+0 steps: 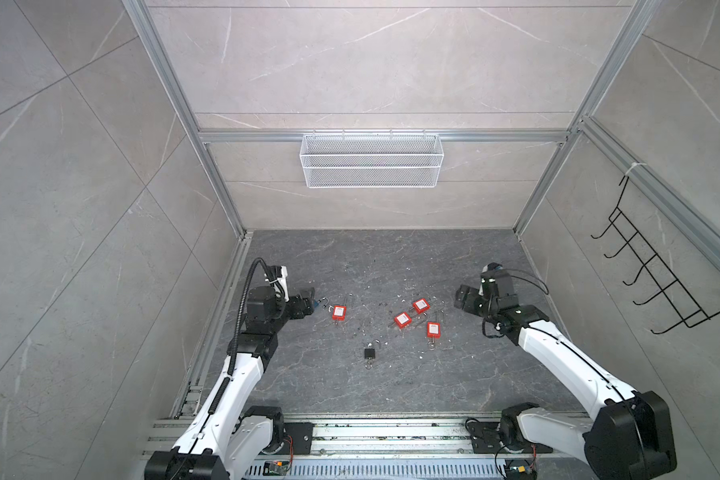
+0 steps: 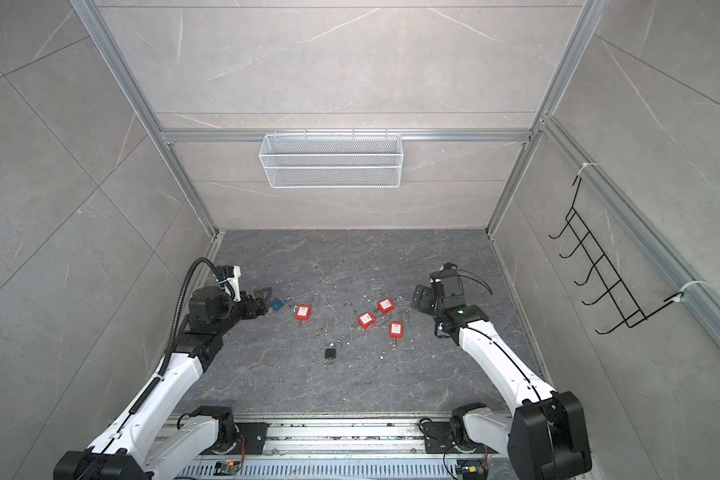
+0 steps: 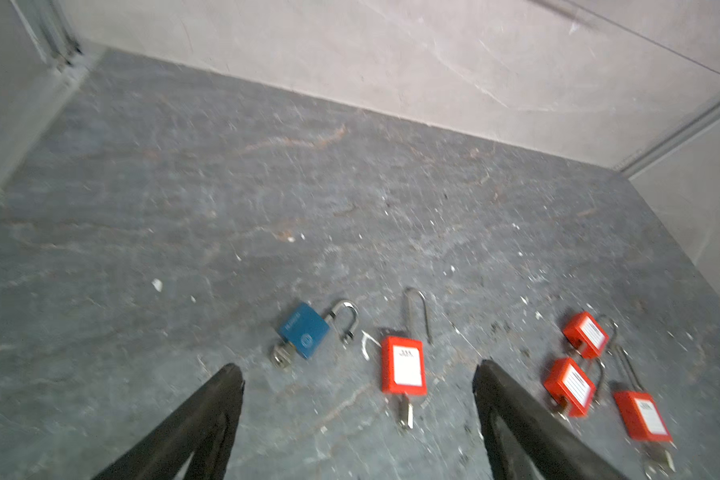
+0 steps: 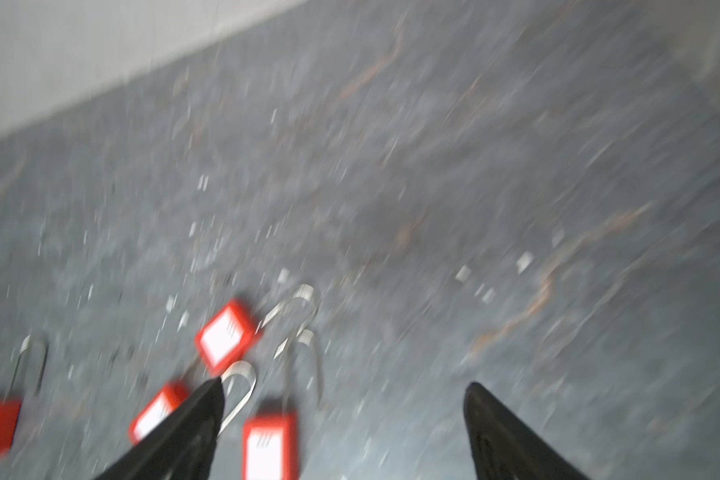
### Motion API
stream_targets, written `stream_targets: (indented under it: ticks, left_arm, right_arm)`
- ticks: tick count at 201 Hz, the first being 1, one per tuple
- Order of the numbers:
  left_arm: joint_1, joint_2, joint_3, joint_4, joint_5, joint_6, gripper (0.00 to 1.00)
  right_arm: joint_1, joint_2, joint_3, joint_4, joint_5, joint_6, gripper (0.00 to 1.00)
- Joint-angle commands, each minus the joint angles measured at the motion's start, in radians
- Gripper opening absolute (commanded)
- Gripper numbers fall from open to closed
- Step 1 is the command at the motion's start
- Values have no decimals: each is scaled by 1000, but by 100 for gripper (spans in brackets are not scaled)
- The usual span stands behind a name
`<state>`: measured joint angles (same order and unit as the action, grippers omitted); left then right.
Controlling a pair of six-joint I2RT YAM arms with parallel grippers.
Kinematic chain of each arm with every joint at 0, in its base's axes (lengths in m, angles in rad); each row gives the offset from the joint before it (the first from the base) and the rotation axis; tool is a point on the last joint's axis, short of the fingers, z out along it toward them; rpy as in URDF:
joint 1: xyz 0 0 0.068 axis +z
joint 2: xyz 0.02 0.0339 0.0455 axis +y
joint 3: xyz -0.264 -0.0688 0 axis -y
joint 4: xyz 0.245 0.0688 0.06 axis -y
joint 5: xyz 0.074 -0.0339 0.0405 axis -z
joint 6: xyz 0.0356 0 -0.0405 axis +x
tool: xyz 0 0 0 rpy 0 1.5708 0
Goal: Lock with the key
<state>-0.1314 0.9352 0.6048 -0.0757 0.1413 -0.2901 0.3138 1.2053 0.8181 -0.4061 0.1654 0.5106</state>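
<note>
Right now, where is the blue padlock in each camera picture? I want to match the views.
Top view: blue padlock on the floor, left of centre, just off the left gripper.
Top view: same spot, left of centre.
Left wrist view: on the floor, just ahead of the fingers.
Right wrist view: not in it.
Shared landmark: the lone red padlock right beside it.

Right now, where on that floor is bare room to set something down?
Crowded: the middle band, from the blue padlock by the left gripper across four red padlocks to the right gripper. Free: the wide strip behind them up to the back wall, and the stretch between the black padlock and the front rail.
</note>
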Motion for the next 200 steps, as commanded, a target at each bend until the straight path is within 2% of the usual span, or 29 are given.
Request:
stream_targets:
  ticks: [1,33,68,139,200]
  left_arm:
    - [-44,-28,15,-114,-3,-116,88]
    - [-98,-21,18,-157,-23,-106,87]
    - [-123,-27,17,-181,-31,-100,87]
    - [-149,9,19,-186,-42,-102,87]
    - [-162,27,26,-198,-60,-102,87]
  right_arm:
    - [102,64,44,-193,45,137,90]
    - [200,179,78,-206,71,207,88]
    - [232,286,106,-204,45,201,83]
    - [238,459,206,-243,45,146,79]
    - [238,545,254,-247,24,111,71]
